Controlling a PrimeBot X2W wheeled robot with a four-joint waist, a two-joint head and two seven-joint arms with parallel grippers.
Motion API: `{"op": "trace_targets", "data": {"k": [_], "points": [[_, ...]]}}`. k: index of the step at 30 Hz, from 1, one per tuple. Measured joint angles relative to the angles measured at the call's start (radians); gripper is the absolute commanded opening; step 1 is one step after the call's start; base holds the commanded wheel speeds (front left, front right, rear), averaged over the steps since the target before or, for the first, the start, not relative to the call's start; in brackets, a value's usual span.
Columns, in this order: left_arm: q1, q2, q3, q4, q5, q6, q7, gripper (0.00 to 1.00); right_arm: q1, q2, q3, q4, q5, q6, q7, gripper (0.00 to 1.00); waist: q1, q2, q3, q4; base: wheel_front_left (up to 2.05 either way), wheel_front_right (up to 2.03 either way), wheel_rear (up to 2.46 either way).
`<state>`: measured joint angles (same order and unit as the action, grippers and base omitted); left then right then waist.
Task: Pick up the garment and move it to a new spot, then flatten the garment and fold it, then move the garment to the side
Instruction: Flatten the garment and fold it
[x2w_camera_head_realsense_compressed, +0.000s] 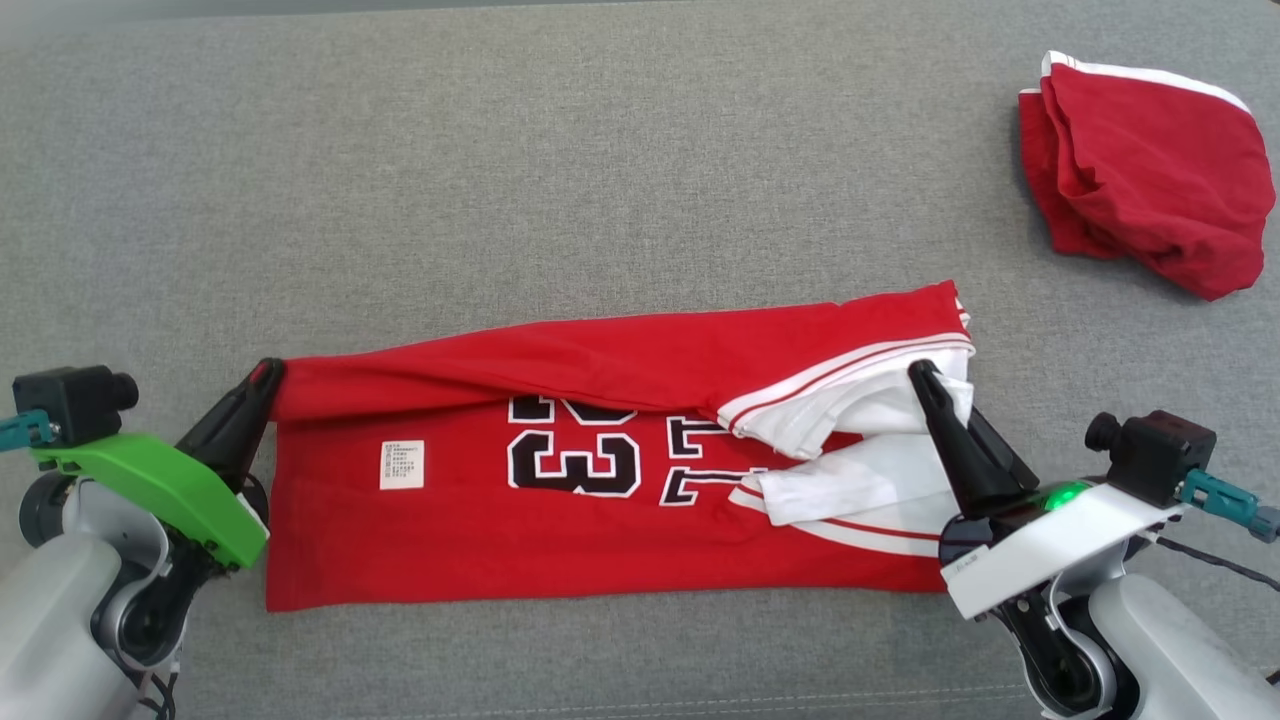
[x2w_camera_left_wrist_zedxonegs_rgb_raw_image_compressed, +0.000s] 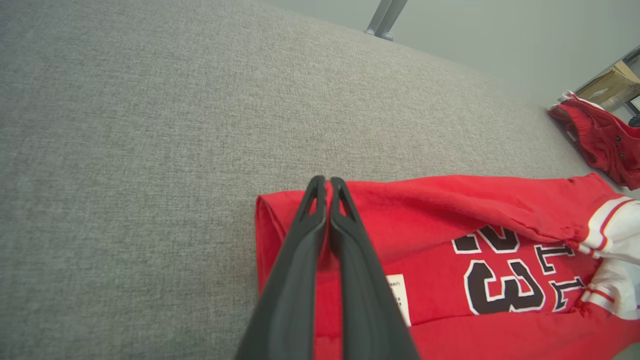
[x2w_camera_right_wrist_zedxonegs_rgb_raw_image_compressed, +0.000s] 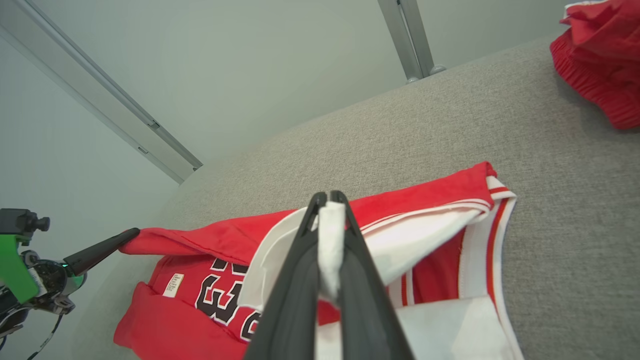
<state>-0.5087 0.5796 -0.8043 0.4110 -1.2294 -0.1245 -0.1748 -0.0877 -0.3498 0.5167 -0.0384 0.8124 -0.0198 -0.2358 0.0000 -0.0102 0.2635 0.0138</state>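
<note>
Left gripper (x2w_camera_head_realsense_compressed: 265, 372) and right gripper (x2w_camera_head_realsense_compressed: 918, 372) pinch the jersey (x2w_camera_head_realsense_compressed: 450, 540) — red cloth (x2w_camera_head_realsense_compressed: 1150, 170) lies well apart.

The red cloth jersey (x2w_camera_head_realsense_compressed: 600, 540) bore black numerals (x2w_camera_head_realsense_compressed: 620, 470) edged in white, a small white label (x2w_camera_head_realsense_compressed: 401, 465), and white trim (x2w_camera_head_realsense_compressed: 860, 490) striped red. The woven cloth surface (x2w_camera_head_realsense_compressed: 600, 180) was grey; the crumpled red garment (x2w_camera_head_realsense_compressed: 1150, 180) had a white band (x2w_camera_head_realsense_compressed: 1140, 74).

Left gripper (x2w_camera_head_realsense_compressed: 262, 378) has a green shell (x2w_camera_head_realsense_compressed: 150, 480), right gripper (x2w_camera_head_realsense_compressed: 921, 376) a white one, both with black fingers (x2w_camera_head_realsense_compressed: 235, 415).
</note>
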Motion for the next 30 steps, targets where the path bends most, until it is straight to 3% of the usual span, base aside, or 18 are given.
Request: {"op": "trace_targets", "data": {"k": [8, 9, 10, 11, 12, 13, 14, 20, 24, 27, 30], "points": [[0.039, 0.0, -0.01, -0.003, -0.008, 0.0, -0.002, 0.0, 0.031, -0.032, -0.004, -0.021, 0.0, -0.026, 0.018, 0.0, 0.0, 0.0, -0.004, -0.001, 0.0, 0.0, 0.0], [0.039, 0.0, -0.01, -0.003, -0.008, 0.0, -0.002, 0.0, 0.031, -0.032, -0.004, -0.021, 0.0, -0.026, 0.018, 0.15, 0.0, 0.0, -0.004, -0.001, 0.0, 0.0, 0.0], [0.042, 0.001, -0.01, 0.0, -0.009, 0.0, -0.002, 0.02, 0.038, -0.033, -0.003, -0.022, 0.0, -0.026, 0.023, 0.37, 0.0, 0.0, -0.004, -0.001, 0.0, 0.0, 0.0], [0.043, 0.002, -0.009, 0.003, -0.009, 0.0, -0.004, 0.02, 0.043, -0.036, 0.001, -0.022, 0.0, -0.026, 0.031, 0.37, 0.0, 0.0, -0.004, 0.0, 0.0, 0.0, 0.0], [0.045, 0.004, -0.01, 0.005, -0.009, 0.0, -0.004, 0.31, 0.047, -0.039, 0.002, -0.022, 0.0, -0.026, 0.034, 0.88, 0.0, 0.0, -0.004, 0.0, 0.0, 0.0, 0.0], [0.049, 0.005, -0.012, 0.005, -0.009, 0.0, -0.003, 0.44, 0.052, -0.041, 0.001, -0.023, 0.0, -0.027, 0.034, 1.0, 0.0, 0.0, -0.004, 0.001, 0.0, 0.0, 0.0], [0.056, 0.005, -0.014, 0.003, -0.01, 0.0, -0.003, 1.0, 0.057, -0.044, 0.001, -0.024, 0.0, -0.027, 0.035, 1.0, 0.0, 0.0, -0.003, 0.001, 0.0, 0.0, 0.0], [0.076, 0.011, -0.045, -0.006, 0.004, 0.0, 0.001, 1.0, 0.062, -0.064, -0.02, -0.04, 0.0, -0.044, 0.042, 1.0, 0.0, 0.0, 0.004, 0.006, 0.0, 0.0, 0.0], [0.079, 0.055, -0.049, -0.006, 0.063, 0.004, -0.019, 1.0, 0.059, -0.068, -0.04, -0.055, 0.002, -0.045, 0.043, 1.0, 0.0, 0.0, 0.011, 0.001, 0.0, 0.0, 0.0], [0.079, 0.097, -0.033, 0.0, 0.133, 0.052, -0.053, 1.0, 0.058, -0.079, -0.061, -0.044, 0.023, -0.054, 0.058, 1.0, 0.0, 0.0, 0.013, -0.004, 0.0, 0.0, 0.0], [0.067, 0.1, 0.029, -0.003, 0.189, 0.13, -0.085, 1.0, 0.059, -0.098, -0.08, 0.0, 0.047, -0.063, 0.085, 1.0, 0.0, 0.0, 0.013, 0.002, 0.0, 0.0, 0.0]]}}
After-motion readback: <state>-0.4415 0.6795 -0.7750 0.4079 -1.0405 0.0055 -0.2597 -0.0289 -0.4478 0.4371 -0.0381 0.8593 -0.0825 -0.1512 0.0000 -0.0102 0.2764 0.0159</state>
